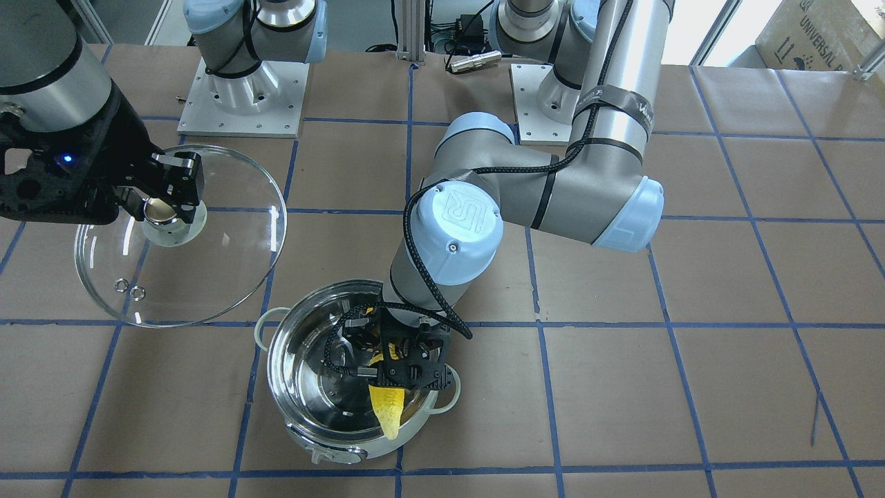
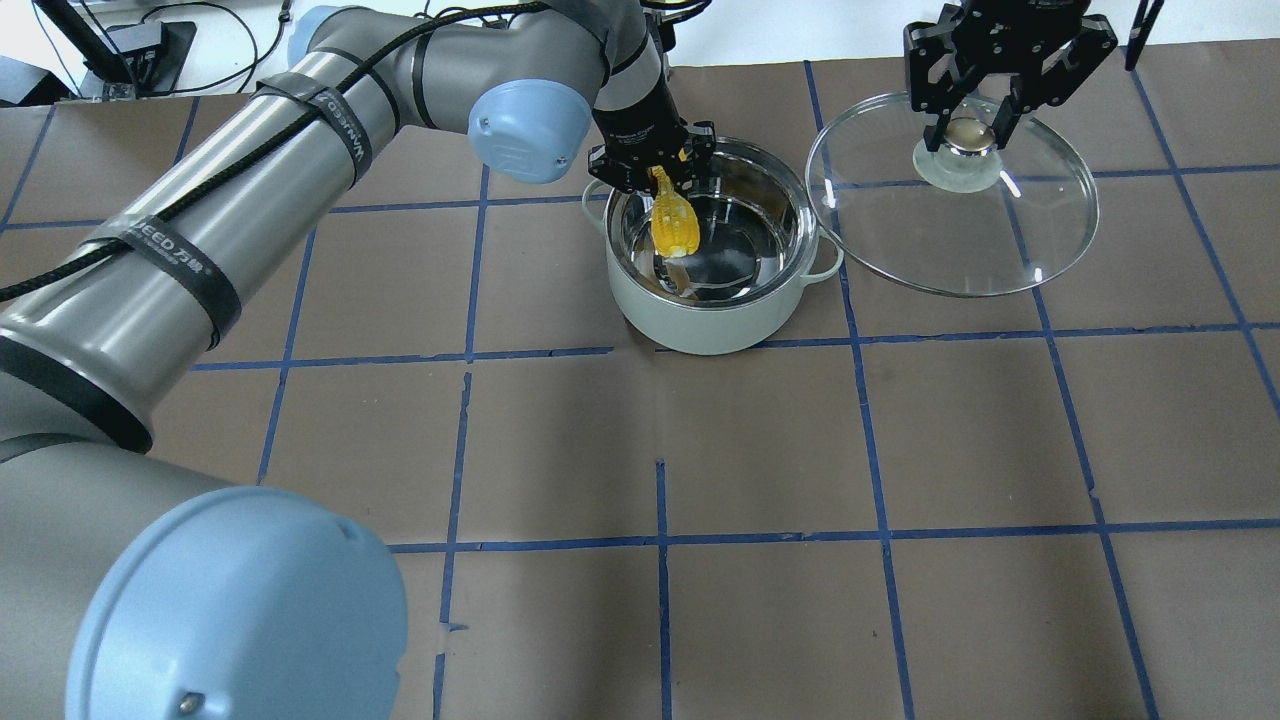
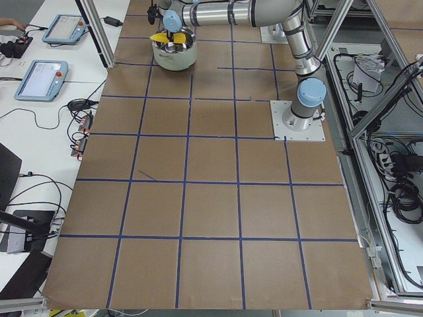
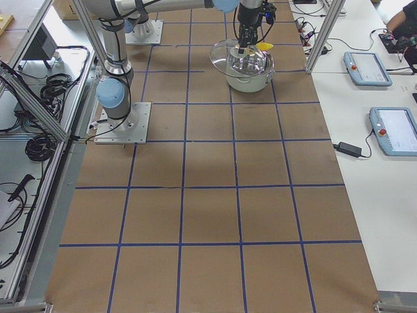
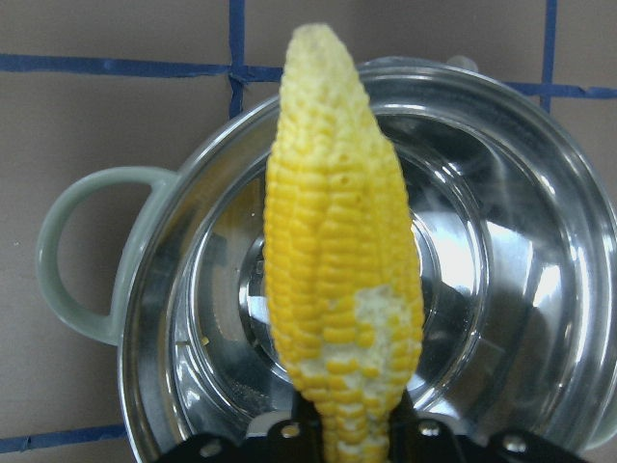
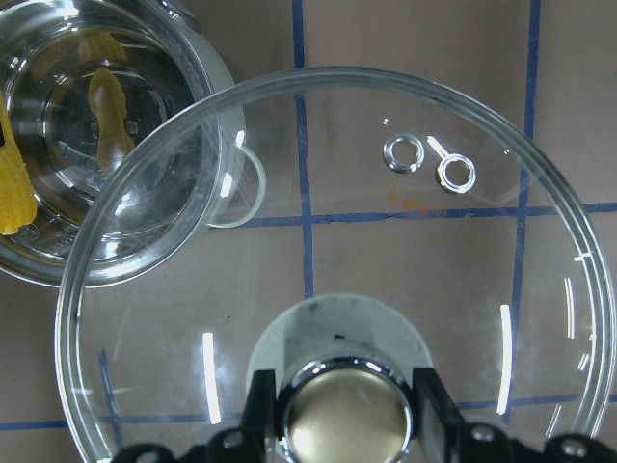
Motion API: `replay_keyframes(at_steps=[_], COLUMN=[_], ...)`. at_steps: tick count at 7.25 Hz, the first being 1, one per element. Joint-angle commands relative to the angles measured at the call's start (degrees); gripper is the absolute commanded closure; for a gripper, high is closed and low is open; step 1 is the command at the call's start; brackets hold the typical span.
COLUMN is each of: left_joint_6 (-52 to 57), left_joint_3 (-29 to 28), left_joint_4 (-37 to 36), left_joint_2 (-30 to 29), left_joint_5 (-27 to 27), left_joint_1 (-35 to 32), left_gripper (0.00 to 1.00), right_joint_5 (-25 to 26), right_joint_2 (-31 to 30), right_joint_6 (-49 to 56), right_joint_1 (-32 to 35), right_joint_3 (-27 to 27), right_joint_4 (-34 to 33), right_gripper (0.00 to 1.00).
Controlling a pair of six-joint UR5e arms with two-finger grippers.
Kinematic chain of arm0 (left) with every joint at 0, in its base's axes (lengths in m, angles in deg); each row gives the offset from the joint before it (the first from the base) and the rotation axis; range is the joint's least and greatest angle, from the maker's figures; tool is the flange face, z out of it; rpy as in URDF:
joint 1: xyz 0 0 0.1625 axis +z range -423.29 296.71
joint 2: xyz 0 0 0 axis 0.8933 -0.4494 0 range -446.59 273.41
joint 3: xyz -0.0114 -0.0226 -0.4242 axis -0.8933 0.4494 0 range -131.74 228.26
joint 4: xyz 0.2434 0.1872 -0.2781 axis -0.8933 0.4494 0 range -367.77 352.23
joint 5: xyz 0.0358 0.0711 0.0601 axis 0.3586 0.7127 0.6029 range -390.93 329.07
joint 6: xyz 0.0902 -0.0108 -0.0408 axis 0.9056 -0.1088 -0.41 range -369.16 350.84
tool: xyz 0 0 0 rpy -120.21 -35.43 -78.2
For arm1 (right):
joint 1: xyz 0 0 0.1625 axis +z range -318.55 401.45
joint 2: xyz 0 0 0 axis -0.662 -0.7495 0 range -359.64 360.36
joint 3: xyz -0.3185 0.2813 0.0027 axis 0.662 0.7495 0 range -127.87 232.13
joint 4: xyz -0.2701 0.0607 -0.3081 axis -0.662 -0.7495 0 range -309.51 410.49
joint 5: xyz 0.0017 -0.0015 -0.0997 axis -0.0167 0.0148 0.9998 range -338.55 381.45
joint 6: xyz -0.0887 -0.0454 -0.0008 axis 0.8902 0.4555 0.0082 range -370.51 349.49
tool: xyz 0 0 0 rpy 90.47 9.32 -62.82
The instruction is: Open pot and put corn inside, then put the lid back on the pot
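Overhead exterior: corn (image 2: 672, 226) clamped in left hand (image 2: 656, 176) over pot (image 2: 700, 325)

The robot has two arms made of fat, round silver-grey metal tubes (image 2: 260, 190). The joints wear smooth light-blue caps (image 1: 460, 225). One cap has raised "UR" letters and a tiny screw on it. A black braided cable (image 1: 407, 228) runs along the left arm, tied down by black straps (image 2: 180, 262) with pale letters. Each arm stands on a square silver plate (image 1: 290, 117) dotted with little screws. The left claw (image 2: 660, 178) is black and bony, full of holes. The right claw (image 2: 968, 125) is black too, with silver screws, and a small blue light (image 1: 67, 159) glows behind it.
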Motion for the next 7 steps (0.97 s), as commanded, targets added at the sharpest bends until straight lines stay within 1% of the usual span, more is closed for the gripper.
replay_keyframes(at_steps=[1,2,3,4,5,6,7], left_joint_6=[-0.09,-0.09,-0.09,-0.09,-0.09,-0.09,0.0], left_joint_3=[0.21,0.03,0.21,0.21,-0.05,-0.14,-0.23], left_joint_4=[-0.56,-0.73,-0.99,-1.08,-1.52,-1.52,-1.44], left_joint_2=[-1.28,-1.89,-2.5,-2.86,-3.04,-2.86,-1.47], left_joint_5=[1.48,1.39,2.0,4.79,5.08,5.08,5.17], left_joint_1=[-1.4,-1.67,-2.02,-2.54,-2.9,-2.99,-2.99], left_gripper=[0.76,0.74,0.28,0.1,0.04,0.03,0.01], right_joint_5=[0.07,0.07,-0.11,-0.02,-0.02,-0.02,-0.02], right_joint_2=[-0.06,-0.06,-0.06,-0.06,-0.06,-0.06,-0.06], right_joint_6=[0.07,0.07,0.07,0.07,0.07,0.07,0.07], right_joint_1=[-0.1,-0.02,0.16,0.07,0.07,0.07,0.24], right_joint_3=[0.0,0.0,0.0,0.0,0.0,-0.09,0.0], right_joint_4=[-0.02,-0.02,-0.02,-0.02,-0.02,-0.02,0.07], right_gripper=[0.67,0.67,0.67,0.67,0.67,0.67,0.67])
